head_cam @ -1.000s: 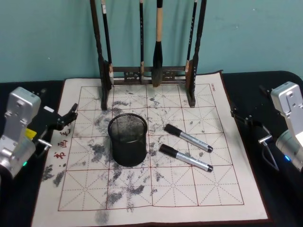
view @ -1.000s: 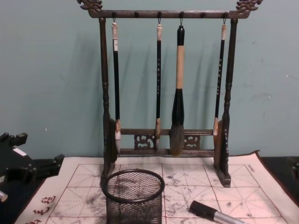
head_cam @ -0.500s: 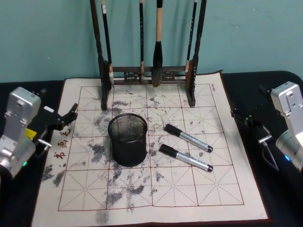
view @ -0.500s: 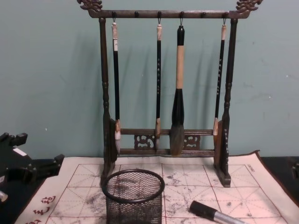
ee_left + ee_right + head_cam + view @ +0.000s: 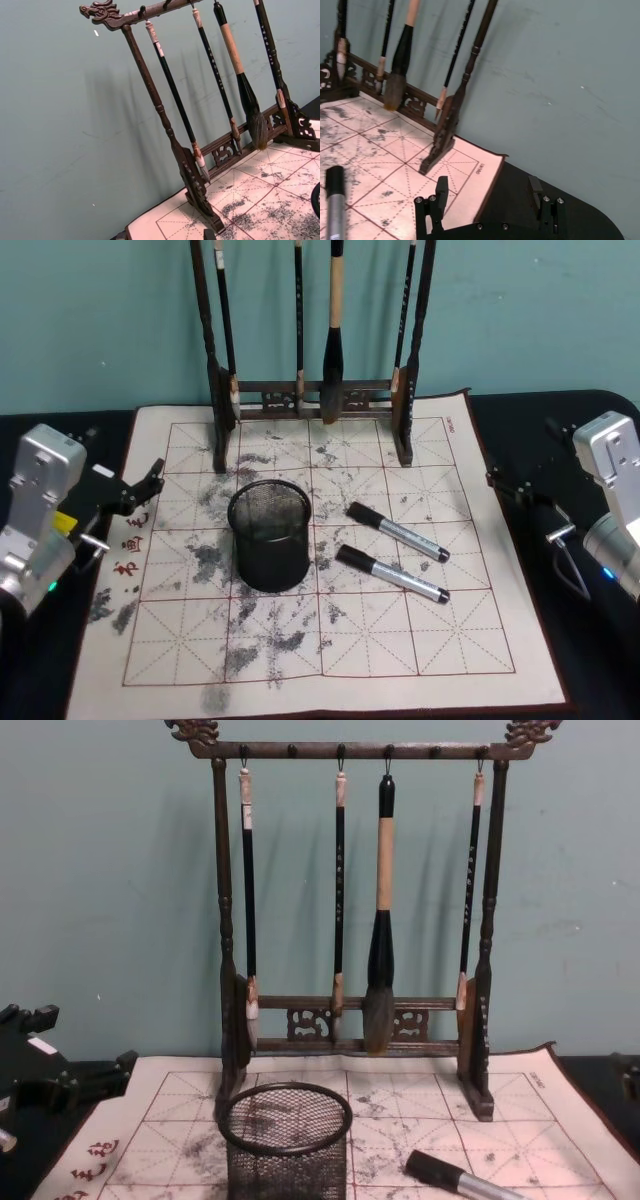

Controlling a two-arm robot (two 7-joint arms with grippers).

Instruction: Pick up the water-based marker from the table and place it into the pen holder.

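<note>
Two water-based markers with black caps and silver barrels lie on the white grid mat [image 5: 330, 640], right of the pen holder: the farther marker [image 5: 397, 531] and the nearer marker [image 5: 390, 574]. The chest view catches one marker [image 5: 455, 1178], and one marker [image 5: 335, 200] also lies in the right wrist view. The black mesh pen holder [image 5: 270, 534] stands upright mid-mat, also low in the chest view [image 5: 286, 1140]. My left gripper [image 5: 135, 490] hovers open over the mat's left edge. My right gripper [image 5: 520, 498] is open off the mat's right edge, its fingers spread wide [image 5: 487, 192] and holding nothing.
A tall dark wooden brush rack [image 5: 312, 395] with several hanging brushes stands at the back of the mat, behind the holder. The dark table [image 5: 590, 410] shows at both sides of the mat. A teal wall closes the back.
The right gripper has edged slightly into the chest view's right side. Markers, holder and left arm are unchanged.
</note>
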